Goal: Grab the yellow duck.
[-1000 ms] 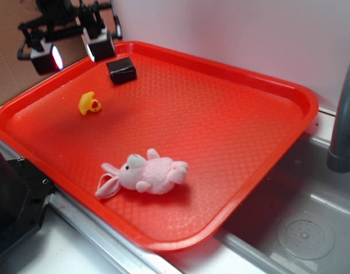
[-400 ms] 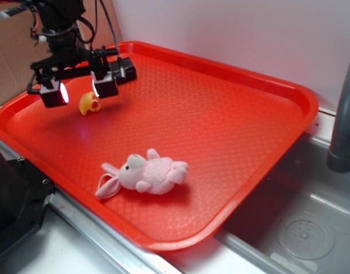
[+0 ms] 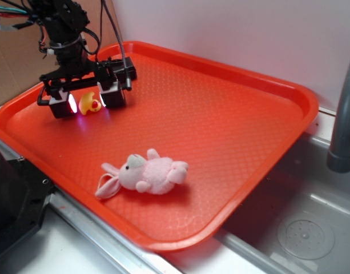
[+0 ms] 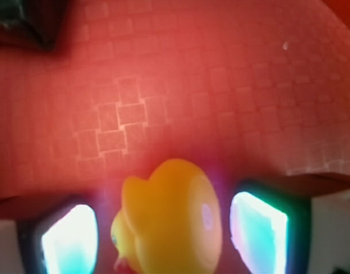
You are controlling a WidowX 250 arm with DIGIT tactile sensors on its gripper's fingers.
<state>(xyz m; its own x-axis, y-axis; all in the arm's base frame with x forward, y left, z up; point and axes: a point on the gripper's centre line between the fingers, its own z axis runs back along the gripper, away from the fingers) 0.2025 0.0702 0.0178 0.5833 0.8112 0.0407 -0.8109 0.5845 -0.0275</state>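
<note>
The yellow duck (image 3: 90, 103) lies on its side on the red tray (image 3: 220, 120) near the far left corner. My gripper (image 3: 88, 103) is down at tray level and open, one lit finger pad on each side of the duck. In the wrist view the duck (image 4: 169, 220) fills the space between the two glowing pads (image 4: 257, 237), with a small gap on each side. The jaws do not touch it.
A black cube (image 3: 124, 67) sits just behind the gripper by the tray's far rim. A pink plush bunny (image 3: 145, 174) lies near the tray's front. A grey faucet pipe (image 3: 345, 114) and sink (image 3: 300, 228) are at the right.
The gripper has moved down from above the tray's far left corner until its open fingers straddle the duck. The duck, cube and bunny have not moved.
</note>
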